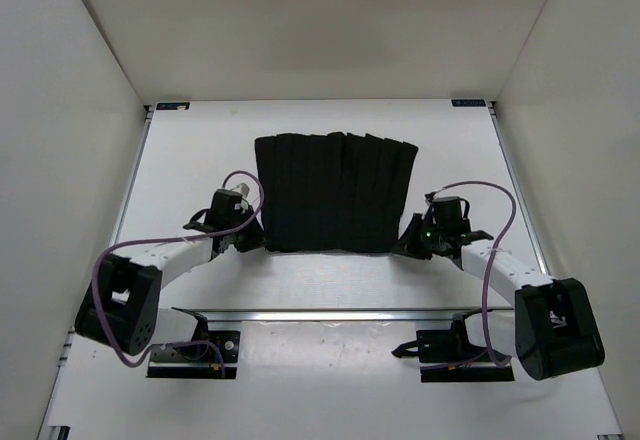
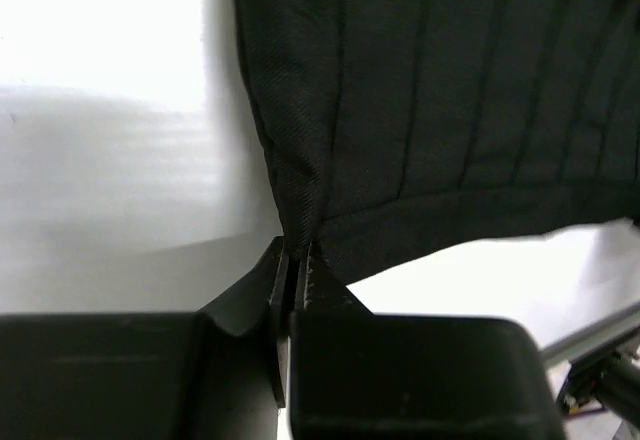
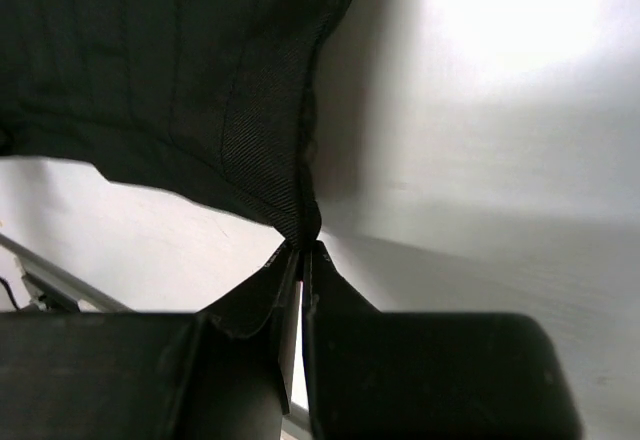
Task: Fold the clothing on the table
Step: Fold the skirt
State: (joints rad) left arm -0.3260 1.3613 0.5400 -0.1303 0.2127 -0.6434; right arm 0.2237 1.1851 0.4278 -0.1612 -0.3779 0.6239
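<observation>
The clothing is a black pleated garment lying flat in the middle of the white table, wider at its far edge. My left gripper is at the near left corner and is shut on that corner of the clothing, which bunches into the fingertips. At the near right corner my right gripper is shut on the clothing the same way, the hem pinched between the tips. Both near corners look slightly raised off the table.
A metal rail crosses the near side of the table between the two arm bases. White walls enclose the table on the left, right and far sides. Purple cables loop above each arm.
</observation>
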